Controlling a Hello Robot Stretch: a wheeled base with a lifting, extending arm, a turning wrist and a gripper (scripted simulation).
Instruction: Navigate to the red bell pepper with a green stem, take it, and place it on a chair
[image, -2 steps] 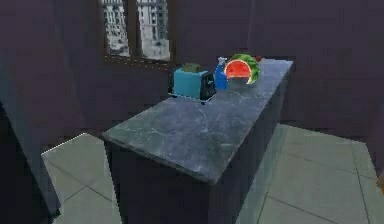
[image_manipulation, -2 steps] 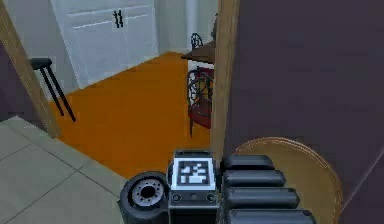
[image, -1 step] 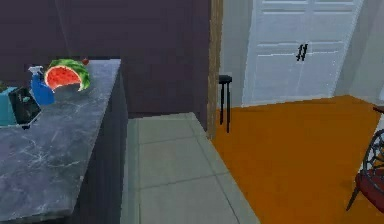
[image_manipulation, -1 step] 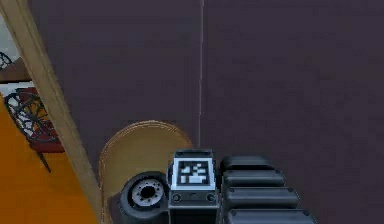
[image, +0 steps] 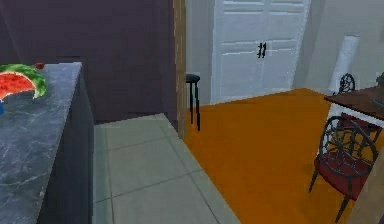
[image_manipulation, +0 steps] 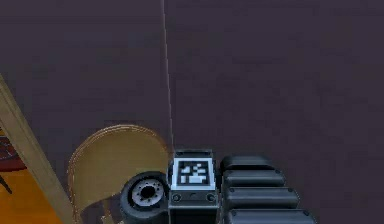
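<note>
Dark ribbed arm (image_manipulation: 255, 190) bearing 1 black-marked white square (image_manipulation: 194, 172).

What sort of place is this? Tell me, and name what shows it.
Probably a home kitchen opening onto a dining area: a dark stone counter with a watermelon slice on it, a black stool, and a red-seated chair at a table.

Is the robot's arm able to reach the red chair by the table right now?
Probably not. The red chair stands across the orange floor, well ahead of the robot, while the arm faces a dark wall off to the side. The robot would likely need to drive closer first.
</note>
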